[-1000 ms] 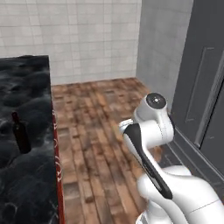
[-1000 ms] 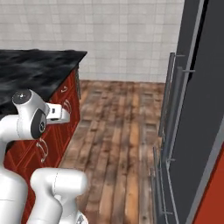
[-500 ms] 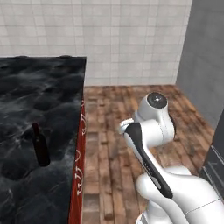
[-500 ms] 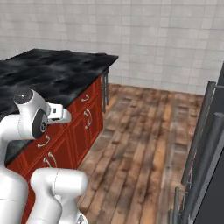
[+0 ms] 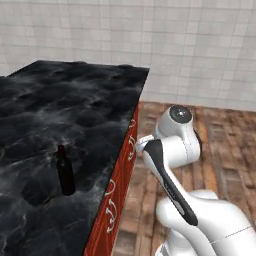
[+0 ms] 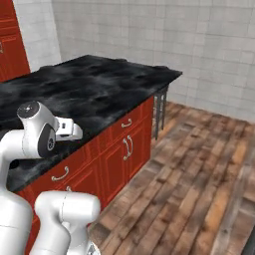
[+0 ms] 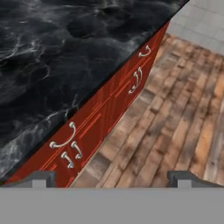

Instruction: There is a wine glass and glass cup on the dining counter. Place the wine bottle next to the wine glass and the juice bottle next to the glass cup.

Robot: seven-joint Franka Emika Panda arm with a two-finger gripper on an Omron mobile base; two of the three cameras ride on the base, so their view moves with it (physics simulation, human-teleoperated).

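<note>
The wine bottle, slim and nearly black, stands upright on the dining counter near its front edge, left of my folded arm. In the right base view the glossy black dining counter stretches away over red cabinet fronts. The hand view looks down along the dining counter's edge and the wooden floor. My gripper is open, its fingertips far apart with nothing between them. The wine glass, the glass cup and the juice bottle are out of view.
A wooden plank floor runs right of the counter to a white tiled wall. Thin metal legs stand at the counter's far end. A tall red cabinet rises at the back left.
The whole picture has shifted as the base turned: the counter now takes up more of both base views and the dark appliance has left them. The arm keeps its folded pose.
</note>
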